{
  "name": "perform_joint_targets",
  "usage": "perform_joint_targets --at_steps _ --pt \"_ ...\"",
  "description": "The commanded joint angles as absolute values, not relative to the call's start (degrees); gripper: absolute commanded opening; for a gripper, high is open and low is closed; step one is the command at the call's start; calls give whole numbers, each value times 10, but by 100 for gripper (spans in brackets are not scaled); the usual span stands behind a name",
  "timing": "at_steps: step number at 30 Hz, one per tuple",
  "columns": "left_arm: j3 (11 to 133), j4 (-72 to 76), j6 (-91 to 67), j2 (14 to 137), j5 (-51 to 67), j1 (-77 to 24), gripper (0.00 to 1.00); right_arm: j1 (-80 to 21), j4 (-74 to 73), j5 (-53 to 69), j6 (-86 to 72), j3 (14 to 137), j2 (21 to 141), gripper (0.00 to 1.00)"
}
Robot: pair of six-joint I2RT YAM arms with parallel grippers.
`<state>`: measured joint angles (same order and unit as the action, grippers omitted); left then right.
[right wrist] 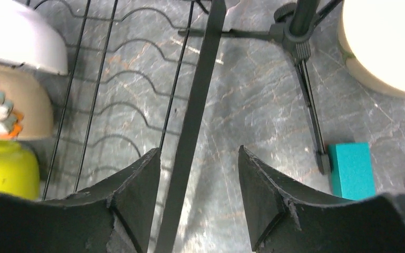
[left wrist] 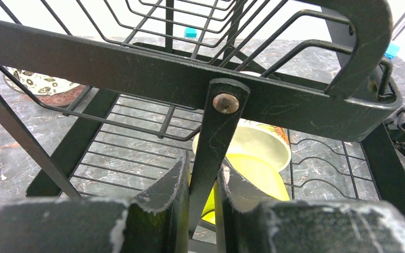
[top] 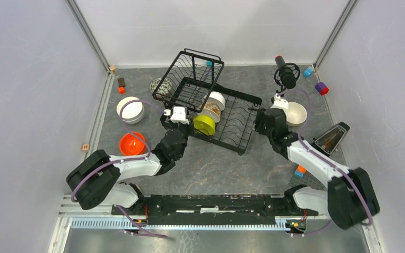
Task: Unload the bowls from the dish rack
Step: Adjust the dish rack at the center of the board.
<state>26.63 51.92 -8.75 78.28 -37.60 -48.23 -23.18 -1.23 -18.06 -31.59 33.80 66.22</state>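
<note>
Legible markings, one entry
- Small tan block (top: pixel 86 147), top view, on the pale strip along the left edge of the table (top: pixel 211 168), near the orange bowl (top: pixel 132 143): one dark character on its upper face, reads as a capital H, though too small to be sure
- Second tan block (top: pixel 113 68), far left corner: face too small to read
- Both wrist views: no lettering, brand or number can be read
</note>
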Motion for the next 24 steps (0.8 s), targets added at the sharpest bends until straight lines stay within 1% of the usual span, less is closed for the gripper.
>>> perform_joint_targets --at_steps 1,4,6,12,14,17,20,24 --pt "245 502 -189 781 -354 -478 2 -221 19 -227 -324 413 746 60" --pt "238 502 -199 783 -355 -480 2 -214 17 -234 -311 441 794 57" --pt "234 498 -210 781 -358 -480 3 -213 19 -233 -307 444 813 52" --pt "239 473 -225 772 -374 -480 3 -209 37 -193 -317 408 818 28" --pt "252 442 -237 764 -378 -479 4 -209 46 -179 -323 386 806 21" --pt "267 436 -237 768 -377 -479 4 -209 50 -166 -325 356 782 12" --pt "277 438 -234 777 -384 -479 3 -209 51 -151 -325 334 758 6" --pt "290 439 -225 789 -394 -476 2 -208 45 -122 -325 314 728 3"
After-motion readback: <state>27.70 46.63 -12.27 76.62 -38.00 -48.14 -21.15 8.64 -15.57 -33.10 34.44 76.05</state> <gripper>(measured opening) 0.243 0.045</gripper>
